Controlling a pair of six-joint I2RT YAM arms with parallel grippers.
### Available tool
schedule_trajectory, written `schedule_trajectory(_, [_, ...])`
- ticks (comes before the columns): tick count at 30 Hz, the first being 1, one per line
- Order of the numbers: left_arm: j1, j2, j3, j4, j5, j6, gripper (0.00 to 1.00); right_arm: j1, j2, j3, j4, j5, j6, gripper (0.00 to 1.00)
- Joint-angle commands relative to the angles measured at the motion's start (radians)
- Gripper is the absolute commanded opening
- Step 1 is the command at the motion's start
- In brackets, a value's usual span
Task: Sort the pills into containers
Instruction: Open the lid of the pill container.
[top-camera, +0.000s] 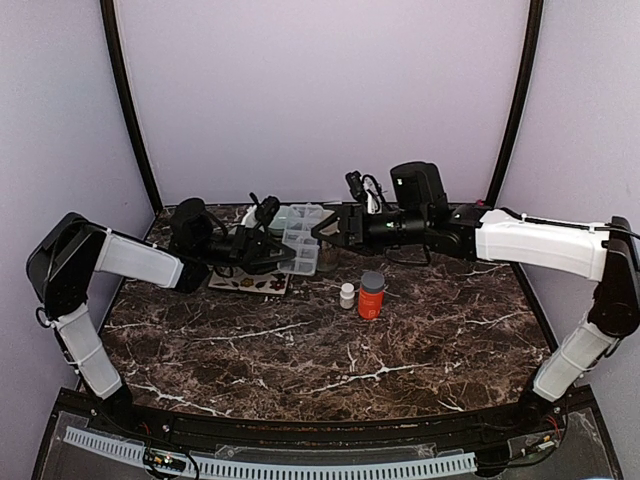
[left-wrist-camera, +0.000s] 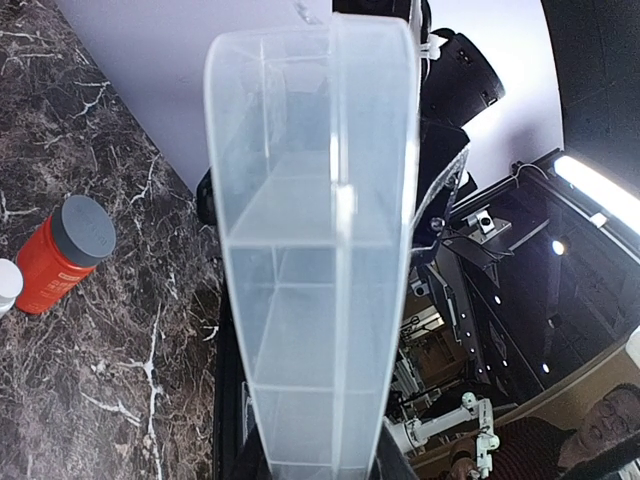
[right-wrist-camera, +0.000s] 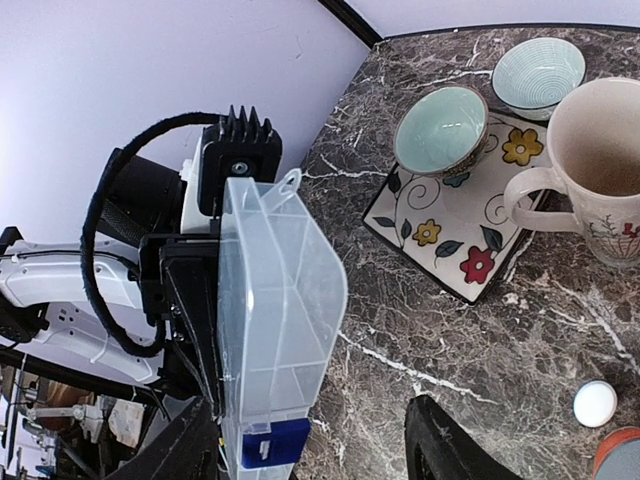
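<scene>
A clear compartmented pill organizer (top-camera: 301, 238) is held on edge above the back of the table. My left gripper (top-camera: 272, 252) is shut on it; in the left wrist view the organizer (left-wrist-camera: 315, 250) fills the middle between my fingers. My right gripper (top-camera: 322, 228) is open beside its right end. In the right wrist view the organizer (right-wrist-camera: 275, 310), with a blue latch (right-wrist-camera: 273, 443), lies between my open right gripper's (right-wrist-camera: 315, 455) fingers, close to the left one. An orange bottle with a grey cap (top-camera: 371, 295) and a small white bottle (top-camera: 347, 294) stand on the table. No loose pills show.
A floral tray (right-wrist-camera: 455, 225) lies at the back left, under the organizer in the top view (top-camera: 250, 281). Two pale bowls (right-wrist-camera: 440, 130) (right-wrist-camera: 538, 72) and a mug (right-wrist-camera: 600, 170) stand on and by it. The table is dark marble (top-camera: 320, 360).
</scene>
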Motion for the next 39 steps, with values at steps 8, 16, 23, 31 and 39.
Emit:
schedule_trajectory(8, [-0.002, 0.051, 0.032, 0.188, 0.026, -0.107, 0.00, -0.033, 0.055, -0.034, 0.149, -0.155, 0.088, 0.48])
schedule_trajectory(16, [0.000, 0.058, 0.049, 0.135, 0.018, -0.072, 0.00, -0.041, 0.047, -0.053, 0.183, -0.193, 0.116, 0.36])
schedule_trajectory(23, [0.000, 0.061, 0.062, 0.100, 0.016, -0.053, 0.00, -0.048, 0.043, -0.068, 0.208, -0.217, 0.138, 0.22])
schedule_trajectory(31, [0.009, -0.006, 0.075, -0.177, -0.046, 0.167, 0.00, -0.056, 0.032, -0.069, 0.174, -0.210, 0.140, 0.12])
schedule_trajectory(39, [0.013, -0.071, 0.128, -0.563, -0.170, 0.430, 0.00, -0.060, 0.033, -0.042, 0.083, -0.158, 0.112, 0.10])
